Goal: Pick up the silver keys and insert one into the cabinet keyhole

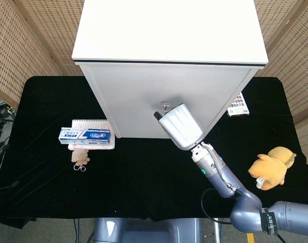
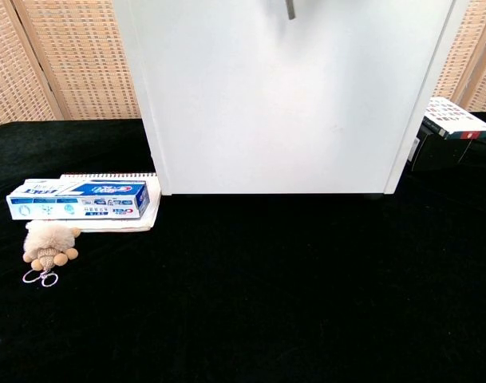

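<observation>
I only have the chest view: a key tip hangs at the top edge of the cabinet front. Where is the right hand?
Observer: The right hand is against the cabinet front, just below the keyhole.
Operator: Is a key in the lock?
Observer: Cannot tell. The back of the hand faces the head camera and hides the silver keys there.
Operator: Anything off my right edge?
Observer: A yellow plush toy lies on the table, apart from the right arm.

Cabinet (image 1: 169, 61) at upper centre; toothpaste box (image 1: 86, 135) on notebook (image 1: 91, 124) at left, plush keychain (image 1: 80, 157) below; plush toy (image 1: 271, 167) at right; right hand (image 1: 180, 126) before cabinet front.
</observation>
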Robot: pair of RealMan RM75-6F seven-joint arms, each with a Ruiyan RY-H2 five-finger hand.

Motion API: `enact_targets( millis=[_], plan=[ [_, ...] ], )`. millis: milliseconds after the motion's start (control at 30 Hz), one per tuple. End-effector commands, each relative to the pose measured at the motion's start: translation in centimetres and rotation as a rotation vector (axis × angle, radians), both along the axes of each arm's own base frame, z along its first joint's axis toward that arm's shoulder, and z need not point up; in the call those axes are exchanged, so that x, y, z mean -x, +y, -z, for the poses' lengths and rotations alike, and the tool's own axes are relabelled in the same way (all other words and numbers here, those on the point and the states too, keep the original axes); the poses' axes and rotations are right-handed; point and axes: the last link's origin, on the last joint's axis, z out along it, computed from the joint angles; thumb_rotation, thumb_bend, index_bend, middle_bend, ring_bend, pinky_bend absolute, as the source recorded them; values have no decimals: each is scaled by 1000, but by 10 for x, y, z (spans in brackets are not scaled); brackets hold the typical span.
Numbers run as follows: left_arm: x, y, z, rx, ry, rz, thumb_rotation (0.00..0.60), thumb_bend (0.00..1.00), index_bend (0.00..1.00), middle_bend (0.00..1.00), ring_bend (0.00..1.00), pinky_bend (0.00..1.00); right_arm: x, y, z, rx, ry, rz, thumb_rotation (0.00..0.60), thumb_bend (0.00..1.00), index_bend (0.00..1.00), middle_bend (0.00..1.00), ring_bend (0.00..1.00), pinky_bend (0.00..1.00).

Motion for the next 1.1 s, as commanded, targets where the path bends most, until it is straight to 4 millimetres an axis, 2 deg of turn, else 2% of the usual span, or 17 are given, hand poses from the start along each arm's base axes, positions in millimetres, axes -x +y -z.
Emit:
enact_targets(
  millis=[33, 267, 500, 1100],
  plan=[
    [0, 0, 0, 1, 0, 0, 600, 0, 0, 0, 0, 0, -5, 0, 5, 4, 11, -10, 600, 722, 736, 974, 967, 1000],
    [1, 0, 0, -1, 0, -2, 600, 0, 0, 0, 0, 0, -10, -5, 10, 26, 35, -10, 600, 723, 737, 975, 967, 1000],
    [1, 1, 0, -1, 1, -5, 600, 0, 0, 0, 0, 0, -3, -12, 16, 43, 60, 17, 600, 724, 741, 974, 967, 1000],
    [1, 2, 1, 1, 6, -7, 600, 0, 0, 0, 0, 0, 5, -13, 8, 63, 47, 21, 600, 724, 742, 974, 967, 1000]
  ],
)
